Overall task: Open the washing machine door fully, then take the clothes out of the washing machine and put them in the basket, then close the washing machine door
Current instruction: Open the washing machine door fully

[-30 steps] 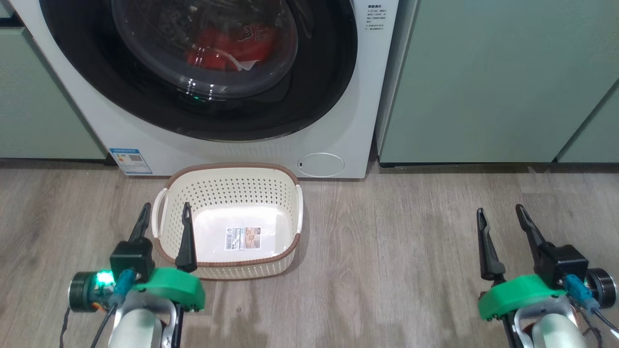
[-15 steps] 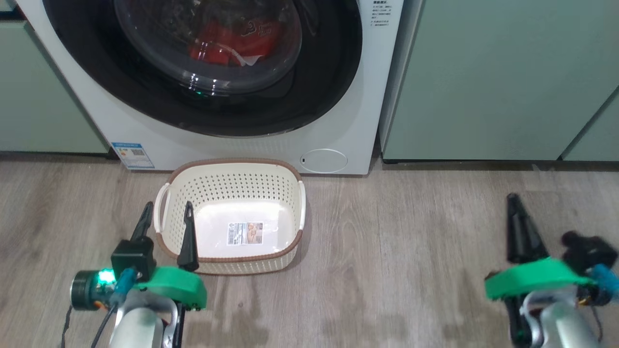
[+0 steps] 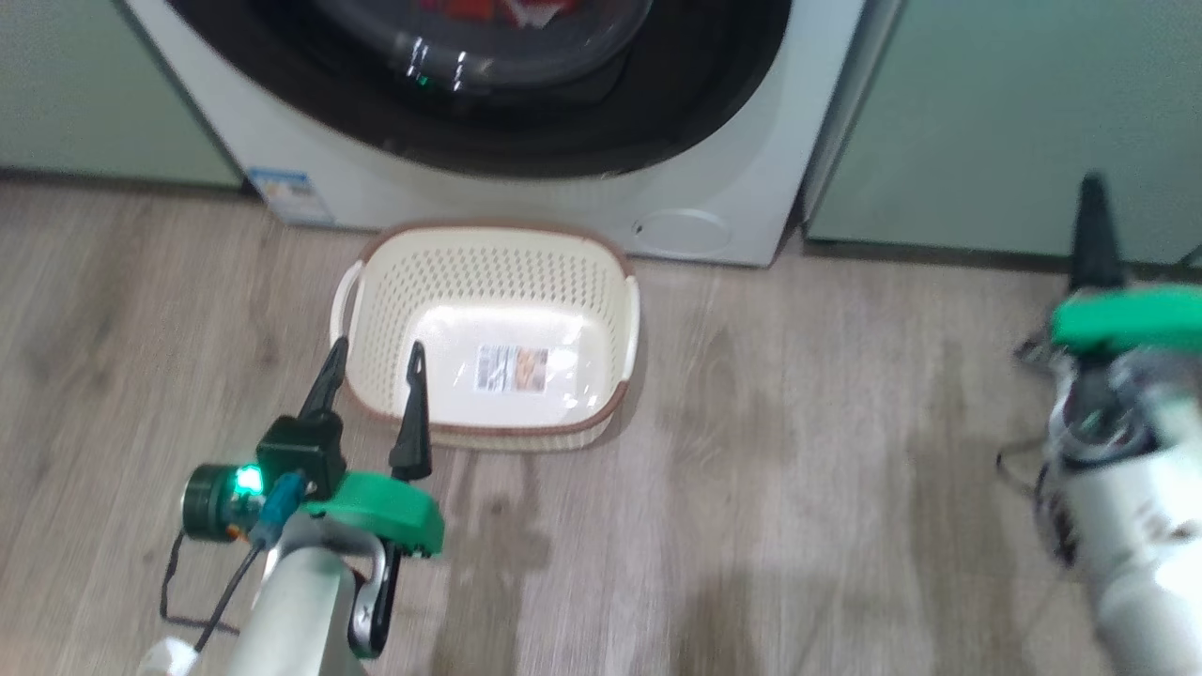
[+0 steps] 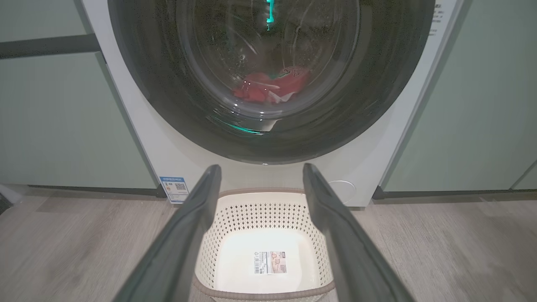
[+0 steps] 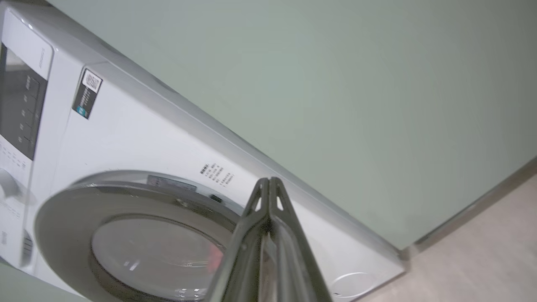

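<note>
Round door (image 4: 260, 50) slightly ajar on the washer (image 4: 147, 142), red clothes (image 4: 268, 87) behind its glass.
The door has a wide glossy black rim around a bulging clear bowl, and the clothes lie crumpled low in the drum with a little white trim showing. The washer front is smooth white. Just before it on the grey wood-grain floor (image 3: 798, 451) stands the basket (image 3: 488, 230), cream perforated plastic with a brown rim and a label on its base. The left gripper (image 3: 376, 345) hangs over the basket's near left corner, its long dark fingers spread apart. The right gripper (image 5: 268, 181) is raised at the right, fingers pressed together on nothing, pointing at the washer's right edge beside flat pale green cabinets (image 4: 54, 117).
</note>
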